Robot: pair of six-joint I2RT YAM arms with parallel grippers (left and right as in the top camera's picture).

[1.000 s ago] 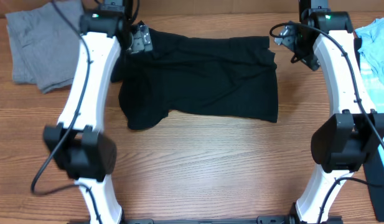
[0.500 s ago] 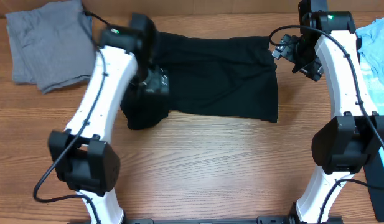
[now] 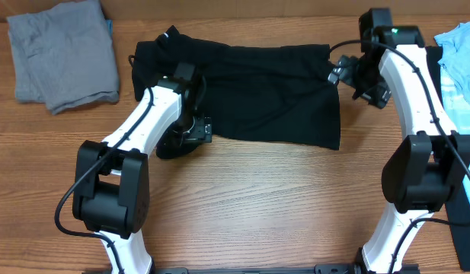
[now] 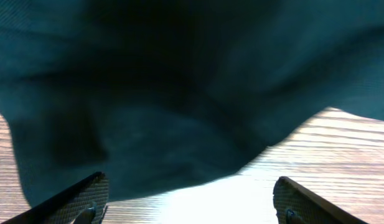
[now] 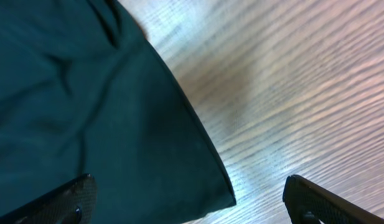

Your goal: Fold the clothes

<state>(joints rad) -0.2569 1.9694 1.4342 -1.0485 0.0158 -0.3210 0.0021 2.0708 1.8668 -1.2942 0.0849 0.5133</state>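
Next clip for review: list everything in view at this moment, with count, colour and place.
black fabric T-shirt: one, black, laid out rumpled at the table's far centre
folded grey fabric garment: one, grey, far left corner
light blue fabric garment: one, light blue, right edge, partly out of frame
wooden table: one, brown, under everything
left arm: one, white and black, jaws open over the T-shirt's near-left corner
right arm: one, white and black, jaws open above the T-shirt's near-right corner
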